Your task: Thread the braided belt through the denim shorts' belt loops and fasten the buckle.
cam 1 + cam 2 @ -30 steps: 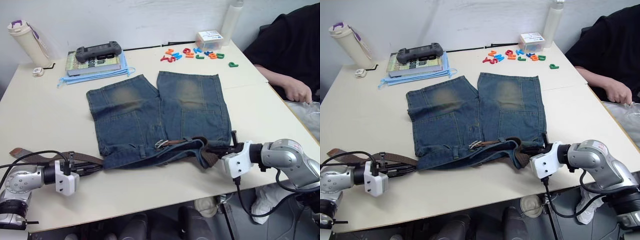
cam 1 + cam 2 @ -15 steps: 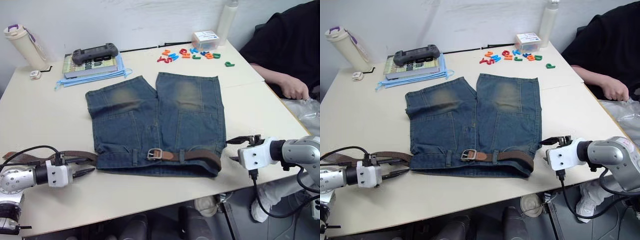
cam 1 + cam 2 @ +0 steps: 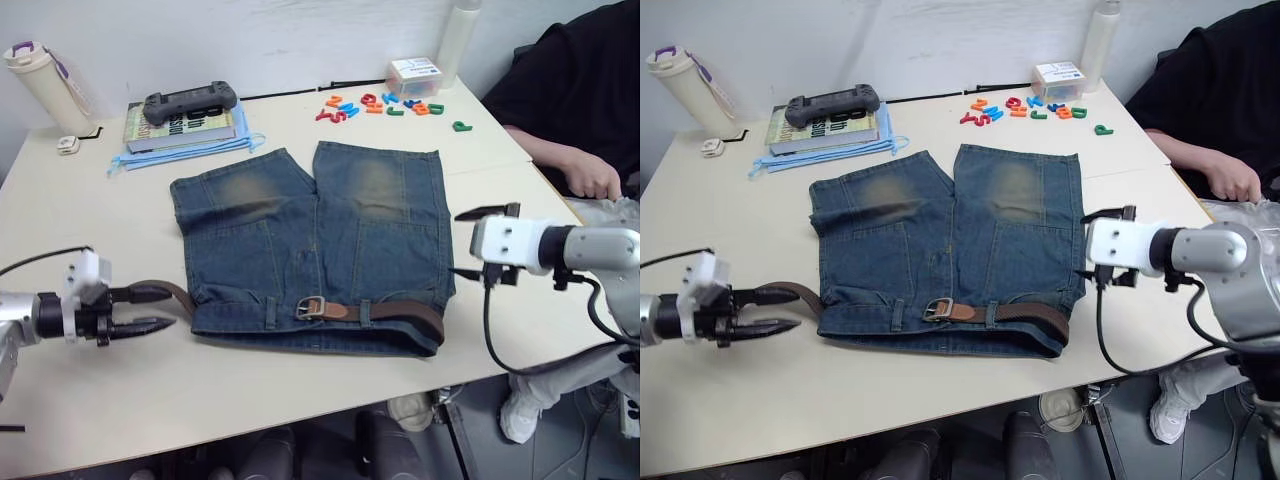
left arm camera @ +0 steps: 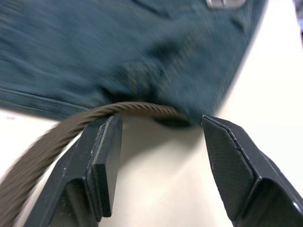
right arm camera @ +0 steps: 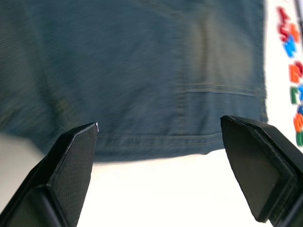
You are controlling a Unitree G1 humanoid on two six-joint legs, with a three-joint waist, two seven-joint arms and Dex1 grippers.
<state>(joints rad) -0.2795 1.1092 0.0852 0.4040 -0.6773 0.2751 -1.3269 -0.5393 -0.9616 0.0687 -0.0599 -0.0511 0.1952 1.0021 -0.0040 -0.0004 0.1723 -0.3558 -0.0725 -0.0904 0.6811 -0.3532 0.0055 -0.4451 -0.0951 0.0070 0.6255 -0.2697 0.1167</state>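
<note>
A cream table stands against a plain white wall; grey floor shows beneath its near edge.

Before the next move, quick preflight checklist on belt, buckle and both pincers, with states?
1. Left pincer open, empty: ok.
2. Right pincer open, holding nothing: ok.
3. Braided belt lies along the waistband of the denim shorts: ok.
4. Buckle fastened with the prong through the strap: cannot tell.
5. Belt through every belt loop: cannot tell; some loops cross the strap.
6. Loose belt end tucked in: not ok, it curves out past the shorts' edge by the left pincer.
</note>
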